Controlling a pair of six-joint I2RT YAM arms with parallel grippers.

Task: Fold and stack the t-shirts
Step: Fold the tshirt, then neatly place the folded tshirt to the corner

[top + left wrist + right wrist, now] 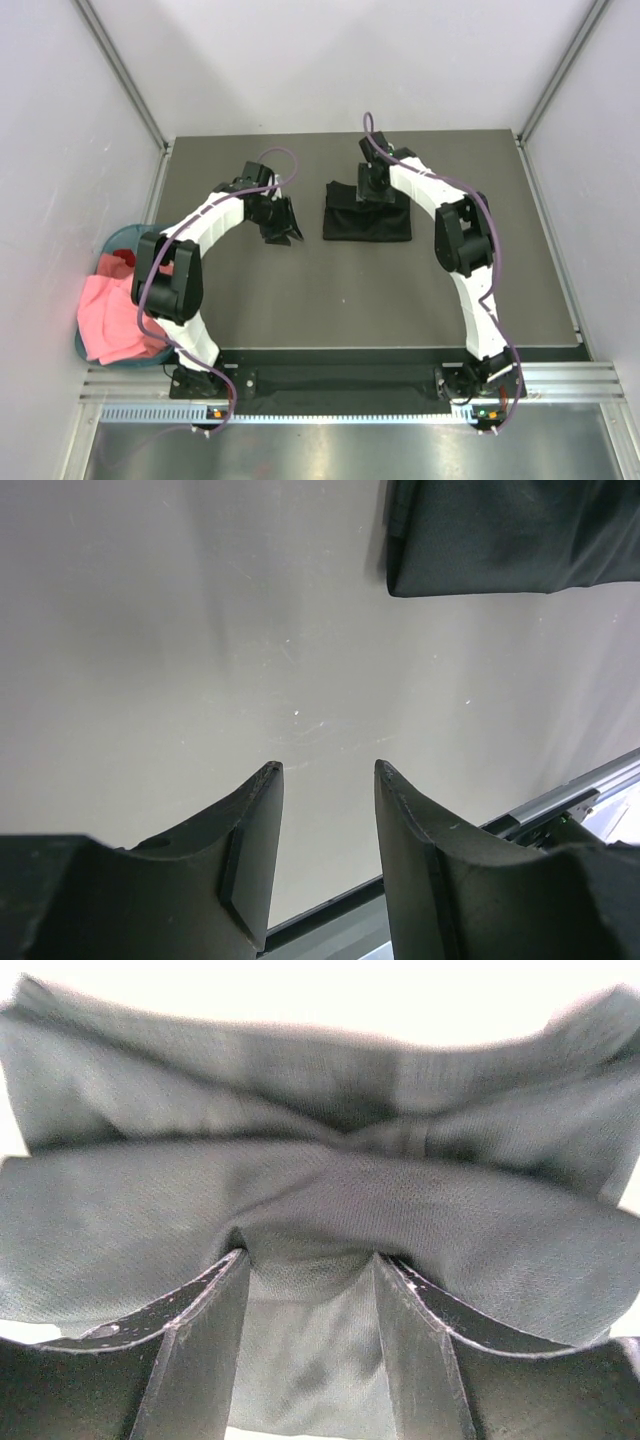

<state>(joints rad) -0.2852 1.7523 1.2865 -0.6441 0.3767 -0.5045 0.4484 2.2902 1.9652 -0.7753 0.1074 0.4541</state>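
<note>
Black t-shirt, plain, folded on table, right tool spread astride it, left tool spread nearby

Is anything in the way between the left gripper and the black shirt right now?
Nothing visible. The open left gripper hangs over bare table, and only that surface lies between it and the black t-shirt. The right gripper sits at the shirt's far edge, outside that path.

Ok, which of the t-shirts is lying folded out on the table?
The black t-shirt, a folded rectangle on the table under the right claw. The pink t-shirt and red t-shirt sit bunched in the teal basket off its left side.
</note>
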